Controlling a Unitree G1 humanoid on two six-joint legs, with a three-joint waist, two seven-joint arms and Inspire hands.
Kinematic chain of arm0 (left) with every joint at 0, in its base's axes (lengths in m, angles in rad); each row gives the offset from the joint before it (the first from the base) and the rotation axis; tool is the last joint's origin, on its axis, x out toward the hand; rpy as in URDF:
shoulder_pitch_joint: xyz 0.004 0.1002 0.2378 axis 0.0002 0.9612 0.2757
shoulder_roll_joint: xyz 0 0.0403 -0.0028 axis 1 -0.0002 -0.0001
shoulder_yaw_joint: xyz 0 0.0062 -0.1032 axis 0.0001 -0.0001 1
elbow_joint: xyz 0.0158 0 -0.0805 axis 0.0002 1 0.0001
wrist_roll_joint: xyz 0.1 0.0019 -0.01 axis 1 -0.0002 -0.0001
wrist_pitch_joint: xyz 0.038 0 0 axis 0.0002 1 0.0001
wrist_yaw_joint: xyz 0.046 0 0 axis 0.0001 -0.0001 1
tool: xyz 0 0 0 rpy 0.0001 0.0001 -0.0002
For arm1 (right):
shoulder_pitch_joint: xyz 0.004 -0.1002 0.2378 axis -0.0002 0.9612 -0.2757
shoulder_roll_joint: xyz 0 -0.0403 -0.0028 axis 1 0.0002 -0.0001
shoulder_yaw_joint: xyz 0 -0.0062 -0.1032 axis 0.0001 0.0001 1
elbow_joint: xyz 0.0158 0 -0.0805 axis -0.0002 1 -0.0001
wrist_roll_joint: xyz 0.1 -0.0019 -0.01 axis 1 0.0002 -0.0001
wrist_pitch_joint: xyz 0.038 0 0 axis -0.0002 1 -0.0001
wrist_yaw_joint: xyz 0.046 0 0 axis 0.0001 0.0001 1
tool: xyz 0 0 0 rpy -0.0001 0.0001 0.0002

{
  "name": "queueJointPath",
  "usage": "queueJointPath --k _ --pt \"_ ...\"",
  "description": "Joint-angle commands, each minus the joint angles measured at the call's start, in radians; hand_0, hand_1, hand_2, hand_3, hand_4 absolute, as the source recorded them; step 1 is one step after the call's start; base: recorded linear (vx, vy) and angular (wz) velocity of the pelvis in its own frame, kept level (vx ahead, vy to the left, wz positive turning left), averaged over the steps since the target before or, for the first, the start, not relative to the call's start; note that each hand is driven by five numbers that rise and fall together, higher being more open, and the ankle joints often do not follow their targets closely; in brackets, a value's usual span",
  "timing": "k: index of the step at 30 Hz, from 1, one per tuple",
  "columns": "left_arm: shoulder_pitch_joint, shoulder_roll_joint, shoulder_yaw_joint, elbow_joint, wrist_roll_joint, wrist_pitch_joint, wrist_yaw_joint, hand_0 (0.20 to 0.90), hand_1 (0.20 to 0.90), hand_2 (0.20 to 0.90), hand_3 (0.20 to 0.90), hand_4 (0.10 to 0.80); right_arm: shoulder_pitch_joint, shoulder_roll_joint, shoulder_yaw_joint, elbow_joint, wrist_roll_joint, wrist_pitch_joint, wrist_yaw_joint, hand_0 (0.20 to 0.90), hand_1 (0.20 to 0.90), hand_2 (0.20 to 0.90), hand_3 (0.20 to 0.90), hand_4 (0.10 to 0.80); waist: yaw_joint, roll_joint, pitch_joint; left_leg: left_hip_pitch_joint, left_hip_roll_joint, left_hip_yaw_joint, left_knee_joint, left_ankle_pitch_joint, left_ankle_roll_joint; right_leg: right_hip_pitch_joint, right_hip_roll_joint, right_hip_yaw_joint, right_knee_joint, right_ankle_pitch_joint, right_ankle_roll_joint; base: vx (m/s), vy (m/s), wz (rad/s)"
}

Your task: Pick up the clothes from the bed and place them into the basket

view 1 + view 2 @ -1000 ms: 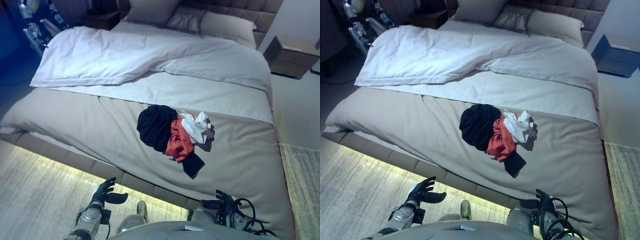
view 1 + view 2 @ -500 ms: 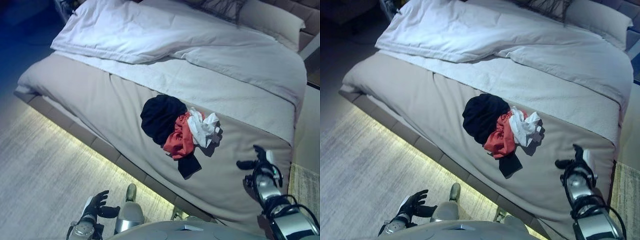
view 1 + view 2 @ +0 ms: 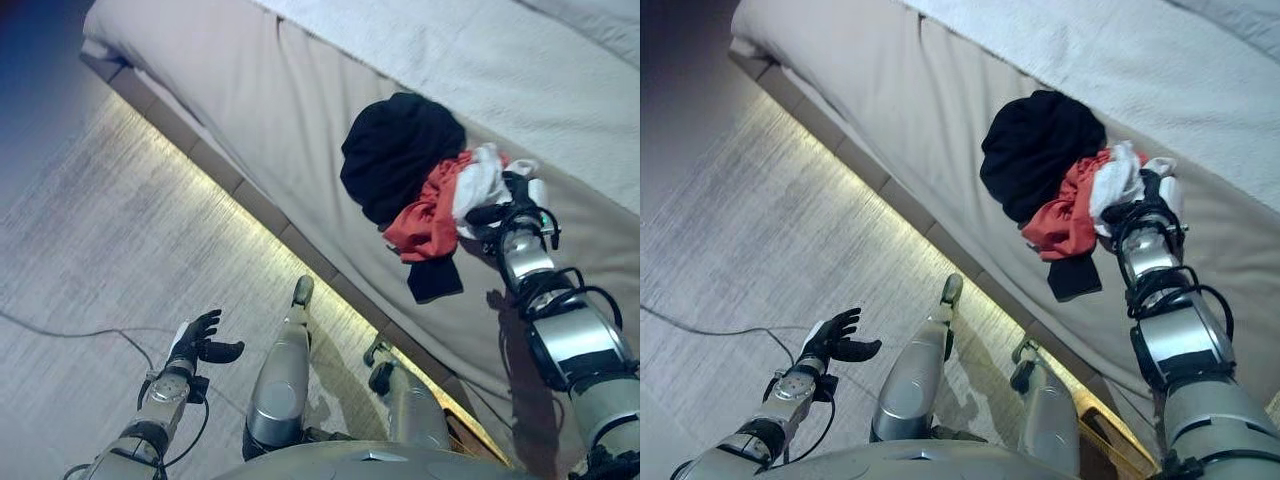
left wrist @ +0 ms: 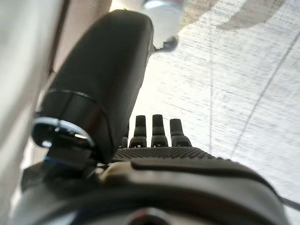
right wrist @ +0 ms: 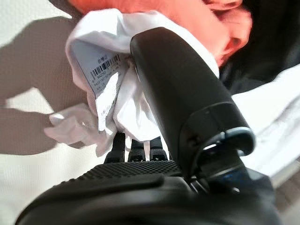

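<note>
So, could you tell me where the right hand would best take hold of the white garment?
Probably by the bunched folds of the white garment at the pile's outer edge, coming from the right hand's own side. That end lies loose on the bed, away from the red garment and black garment.

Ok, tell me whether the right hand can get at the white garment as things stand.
Probably yes: the right hand is already at the white garment, at the pile's near edge on the bed, with nothing between them. No grip shows yet.
</note>
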Motion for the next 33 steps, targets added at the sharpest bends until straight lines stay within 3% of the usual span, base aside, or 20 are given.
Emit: queueJointPath --k 1,2,3,4,5,12,16,19,25,30,33 --pt "0.077 0.057 -0.017 -0.054 -0.048 -0.035 0.027 0.9 0.9 0.9 0.9 0.8 -0.014 -0.113 0.036 0.0 0.071 0.086 -0.062 0.9 0.9 0.9 0.9 0.8 0.031 0.022 -0.041 -0.152 -0.039 0.011 0.145 -0.064 0.057 -0.124 -0.044 0.013 0.178 -0.034 -0.01 0.011 -0.042 0.2" --pt "0.08 0.059 -0.016 -0.058 -0.048 -0.032 0.027 0.9 0.9 0.9 0.9 0.8 -0.018 -0.116 0.035 0.006 0.083 0.091 -0.066 0.9 0.9 0.9 0.9 0.8 0.033 0.023 -0.041 -0.161 -0.042 0.008 0.154 -0.067 0.059 -0.132 -0.047 0.013 0.187 -0.038 -0.011 0.045 -0.028 0.19" --pt "0.096 0.063 -0.015 -0.076 -0.048 -0.023 0.022 0.9 0.9 0.9 0.9 0.8 -0.029 -0.121 0.012 0.023 0.116 0.103 -0.092 0.726 0.726 0.726 0.697 0.597 0.038 0.036 -0.037 -0.179 -0.047 0.0 0.182 -0.074 0.063 -0.146 -0.052 0.014 0.219 -0.053 -0.019 0.052 -0.003 0.11" --pt "0.105 0.066 -0.013 -0.082 -0.044 -0.021 0.016 0.9 0.9 0.9 0.9 0.8 -0.031 -0.125 0.0 0.032 0.12 0.099 -0.093 0.342 0.342 0.342 0.249 0.149 0.039 0.042 -0.038 -0.185 -0.047 0.0 0.19 -0.076 0.063 -0.148 -0.05 0.015 0.227 -0.061 -0.023 0.061 0.013 0.03" --pt "0.119 0.069 -0.01 -0.09 -0.038 -0.023 0.008 0.9 0.9 0.9 0.9 0.8 -0.033 -0.132 -0.013 0.04 0.125 0.081 -0.095 0.3 0.3 0.3 0.2 0.1 0.039 0.051 -0.037 -0.185 -0.047 0.0 0.192 -0.076 0.062 -0.144 -0.044 0.014 0.229 -0.068 -0.027 0.031 0.01 -0.03" --pt "0.156 0.073 0.008 -0.105 -0.033 -0.031 0.004 0.9 0.9 0.9 0.9 0.8 -0.012 -0.146 -0.079 0.014 0.232 -0.02 -0.148 0.3 0.3 0.3 0.2 0.1 0.029 0.06 -0.057 -0.097 -0.013 0.017 0.118 -0.057 0.039 -0.037 -0.009 0.001 0.149 -0.069 -0.031 0.043 0.006 0.0" --pt "0.174 0.064 0.003 -0.11 -0.03 -0.041 0.005 0.9 0.9 0.9 0.9 0.8 0.034 -0.166 -0.145 -0.022 0.268 -0.083 -0.153 0.3 0.3 0.3 0.2 0.1 0.015 0.038 -0.084 0.004 0.013 0.037 0.033 -0.047 0.018 0.075 0.02 -0.003 0.032 -0.049 -0.021 0.043 0.009 -0.07" --pt "0.193 0.047 0.0 -0.104 -0.011 -0.052 0.001 0.9 0.9 0.9 0.9 0.8 0.087 -0.182 -0.192 -0.059 0.286 -0.119 -0.164 0.3 0.3 0.3 0.2 0.1 0.003 0.016 -0.113 0.081 0.03 0.071 -0.055 -0.004 0.013 0.16 0.041 -0.015 -0.076 -0.004 -0.014 0.002 0.053 -0.12" --pt "0.231 -0.005 0.009 -0.072 0.028 -0.068 0.028 0.9 0.9 0.9 0.9 0.8 0.203 -0.19 -0.298 -0.163 0.358 -0.188 -0.146 0.3 0.3 0.3 0.2 0.1 -0.027 -0.024 -0.191 0.218 0.038 0.114 -0.189 0.015 -0.002 0.293 0.069 0.006 -0.213 0.017 0.014 0.066 0.06 -0.1" --pt "0.26 -0.059 0.021 -0.041 0.073 -0.058 0.051 0.9 0.9 0.9 0.9 0.8 0.385 -0.116 -0.379 -0.461 0.436 -0.326 -0.167 0.3 0.3 0.3 0.2 0.1 -0.084 -0.044 -0.269 0.312 0.031 0.144 -0.255 0.015 -0.002 0.365 0.076 0.038 -0.293 0.047 0.03 0.044 0.117 -0.07" --pt "0.262 -0.099 0.027 -0.008 0.087 -0.055 0.063 0.9 0.9 0.9 0.9 0.8 0.514 -0.024 -0.424 -0.674 0.38 -0.387 -0.204 0.3 0.3 0.3 0.2 0.1 -0.133 -0.048 -0.306 0.357 0.017 0.165 -0.277 0.0 0.008 0.384 0.072 0.058 -0.329 0.068 0.039 0.033 0.189 -0.23"
